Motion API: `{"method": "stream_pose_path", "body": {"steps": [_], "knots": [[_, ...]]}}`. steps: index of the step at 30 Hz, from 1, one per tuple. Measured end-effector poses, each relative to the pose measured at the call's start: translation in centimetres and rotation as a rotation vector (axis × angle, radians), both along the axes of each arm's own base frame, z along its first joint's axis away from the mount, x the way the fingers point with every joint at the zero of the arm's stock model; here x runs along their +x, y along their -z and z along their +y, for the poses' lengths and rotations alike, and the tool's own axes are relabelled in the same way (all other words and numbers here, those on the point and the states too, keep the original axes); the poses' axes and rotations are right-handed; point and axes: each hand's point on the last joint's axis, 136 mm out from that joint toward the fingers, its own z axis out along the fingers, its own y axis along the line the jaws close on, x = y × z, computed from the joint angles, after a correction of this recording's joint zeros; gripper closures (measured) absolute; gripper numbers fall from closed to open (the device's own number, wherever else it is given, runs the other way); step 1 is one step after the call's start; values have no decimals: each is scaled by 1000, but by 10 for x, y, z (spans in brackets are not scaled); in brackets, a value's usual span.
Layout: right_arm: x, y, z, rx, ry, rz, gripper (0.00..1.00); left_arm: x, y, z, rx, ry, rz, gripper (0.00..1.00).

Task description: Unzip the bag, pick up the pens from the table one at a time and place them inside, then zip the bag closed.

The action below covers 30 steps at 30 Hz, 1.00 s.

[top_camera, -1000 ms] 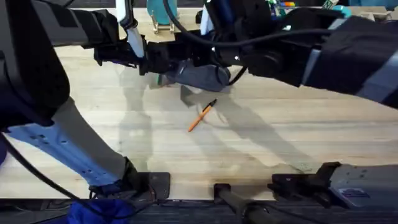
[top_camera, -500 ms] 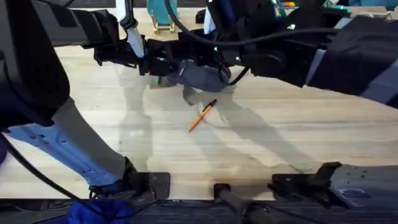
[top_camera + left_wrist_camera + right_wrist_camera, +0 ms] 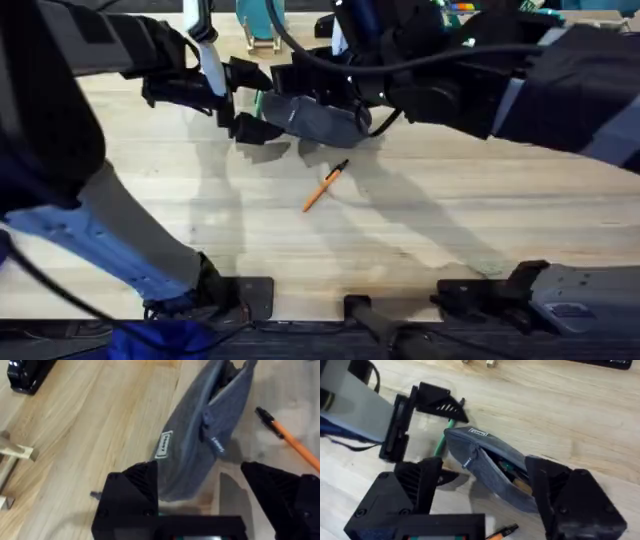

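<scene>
L pincer point(image 3: 427, 402) spread wide beside blue-grey fabric pouch point(image 3: 318, 118); R pincer point(image 3: 485, 490) spread, hovering above it (unzipped). 1 orange pen point(image 3: 325, 186) on pale wooden table point(image 3: 450, 210), 1 green pen point(image 3: 440, 442) at the pouch's left end.

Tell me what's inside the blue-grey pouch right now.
Through the pouch's open zipper, something green and something tan show; the fabric covers the rest. The orange pen lies outside on the table.

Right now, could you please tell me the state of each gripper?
Left gripper: open, holding nothing, at one end of the bag.
Right gripper: open, hovering above the bag, not clamping it.
</scene>
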Motion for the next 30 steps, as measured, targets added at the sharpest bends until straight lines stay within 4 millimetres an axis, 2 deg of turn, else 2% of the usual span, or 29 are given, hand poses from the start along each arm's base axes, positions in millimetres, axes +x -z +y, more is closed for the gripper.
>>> {"method": "stream_pose_path", "body": {"steps": [9,20,26,30], "knots": [[9,0,-11,-2,30,-1,4,-29,-46,4,98,-6,-8,5],[11,0,-13,-2,36,-2,3,-73,-79,-1,123,-2,77,6],[11,0,-13,-4,34,-3,4,-93,-86,-4,117,3,147,5],[11,-1,-13,-7,31,-5,4,-94,-86,-4,114,-30,200,5]]}}
